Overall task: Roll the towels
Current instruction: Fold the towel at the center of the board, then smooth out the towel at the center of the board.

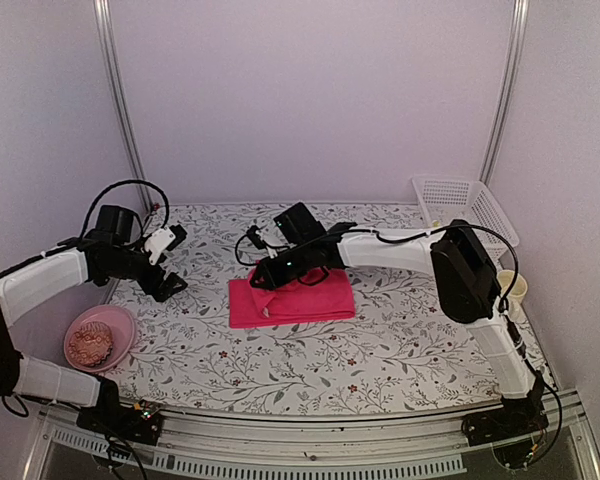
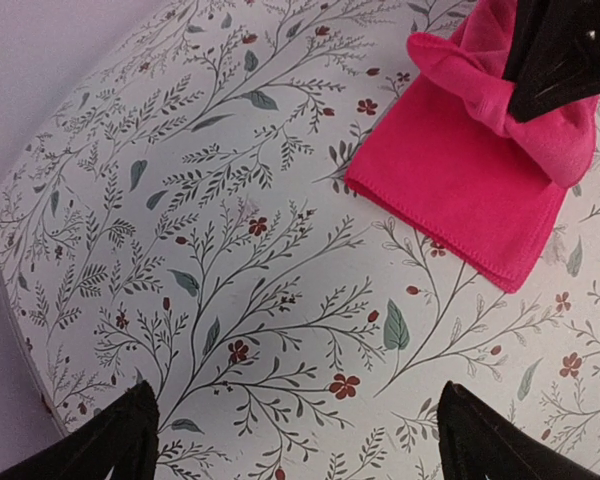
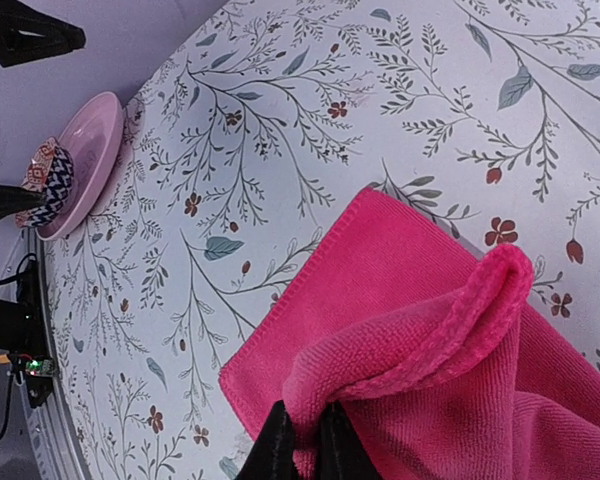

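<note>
Floral-patterned table (image 1: 400,350) before plain pale walls. One pink towel (image 1: 315,300) is shown at mid-table. Its left part is clamped between the closed jaws of the right gripper (image 3: 302,440) and raised into a fold, presumably to begin the roll. Well left of the towel, the left gripper (image 1: 172,262) is held empty with its jaws wide apart, probably kept clear. One pink bowl (image 1: 125,318) lies farther left and one white basket (image 1: 470,205) to the towel's right rear. No second towel is seen.
</note>
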You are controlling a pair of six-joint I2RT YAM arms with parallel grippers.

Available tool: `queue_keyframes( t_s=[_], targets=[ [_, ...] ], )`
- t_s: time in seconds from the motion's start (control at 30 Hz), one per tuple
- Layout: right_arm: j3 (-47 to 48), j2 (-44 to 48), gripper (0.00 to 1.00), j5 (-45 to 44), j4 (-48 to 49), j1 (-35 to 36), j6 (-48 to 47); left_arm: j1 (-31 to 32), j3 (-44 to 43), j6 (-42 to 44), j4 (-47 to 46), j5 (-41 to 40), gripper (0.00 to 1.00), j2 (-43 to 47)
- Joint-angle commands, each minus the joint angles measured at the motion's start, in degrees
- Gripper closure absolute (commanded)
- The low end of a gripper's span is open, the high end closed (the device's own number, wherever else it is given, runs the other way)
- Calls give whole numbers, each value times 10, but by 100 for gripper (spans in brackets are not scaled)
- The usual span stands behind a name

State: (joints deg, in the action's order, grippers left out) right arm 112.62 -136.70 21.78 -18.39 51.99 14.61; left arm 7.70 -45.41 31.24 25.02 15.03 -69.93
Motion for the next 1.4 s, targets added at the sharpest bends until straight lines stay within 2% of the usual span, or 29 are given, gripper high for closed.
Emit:
queue_keyframes(
  t_s=[0.0, 0.07, 0.17, 0.27, 0.37, 0.6, 0.83, 1.1, 1.23, 1.37],
  targets=[
    [33, -28, 77, 7, 8, 11, 3, -6, 8, -4, -12, 9, 3, -5],
    [43, -36, 65, 15, 13, 16, -3, -6, 7, -3, -13, 10, 3, -6],
    [47, -33, 57, 45, 30, 20, -16, -6, 4, 1, -14, 10, 3, -13],
    [33, -8, 52, 42, 43, 20, -27, -6, -4, 7, -16, 19, 3, -19],
    [-5, 51, 47, -9, 44, 17, -46, -2, -22, 18, -20, 34, 3, -34],
    [-203, 199, 47, -120, 67, -42, -44, 42, -110, 16, -41, 72, 3, -124],
    [-355, 301, 47, -220, 70, -82, -33, 75, -299, -72, 51, 160, 3, -313],
    [-399, 286, 48, -232, 71, -94, -30, 116, -391, -95, 113, 177, 7, -446],
    [-399, 268, 49, -231, 71, -94, -27, 117, -406, -100, 120, 163, 8, -483],
    [-401, 259, 49, -246, 71, -94, -27, 116, -427, -92, 134, 165, 13, -519]
  ],
)
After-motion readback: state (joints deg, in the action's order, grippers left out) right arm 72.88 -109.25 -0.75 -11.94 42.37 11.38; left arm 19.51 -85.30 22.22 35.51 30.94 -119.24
